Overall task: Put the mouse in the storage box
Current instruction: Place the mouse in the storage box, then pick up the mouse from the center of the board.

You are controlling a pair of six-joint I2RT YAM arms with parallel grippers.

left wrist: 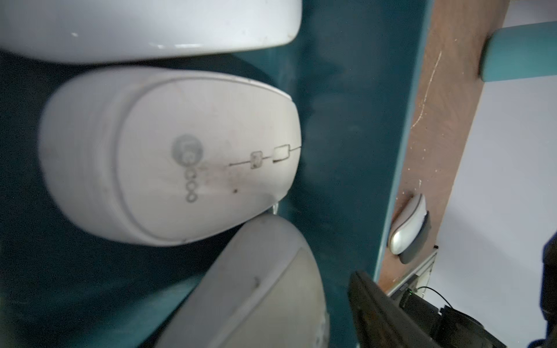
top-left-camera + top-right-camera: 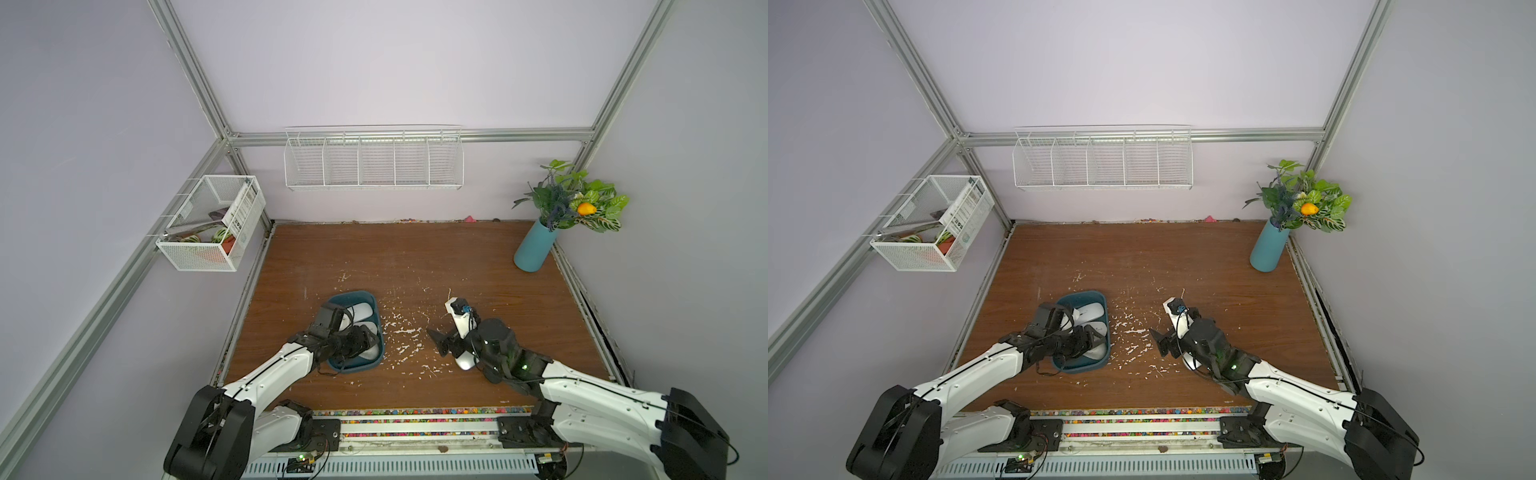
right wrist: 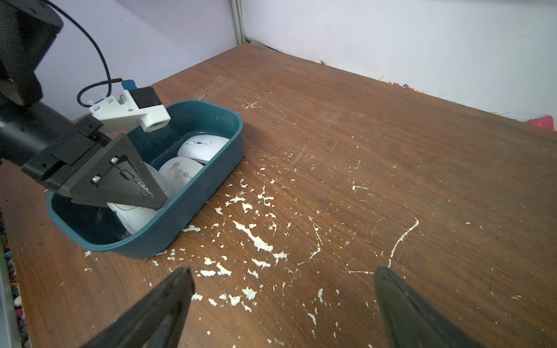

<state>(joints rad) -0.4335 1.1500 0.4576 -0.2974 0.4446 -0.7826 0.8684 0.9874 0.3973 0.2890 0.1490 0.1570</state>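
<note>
Right gripper wide, empty; loose mouse beneath it, behind the jaws, well apart from storage box. Left gripper above that box, opening.

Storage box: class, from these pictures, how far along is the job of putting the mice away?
Done: three mice lie in the storage box. In hand: the left claw hangs over the one at the near end; it is opening, not gripping. Left: a fourth mouse sits on the table under the right arm; the right claw is open and empty.
</note>
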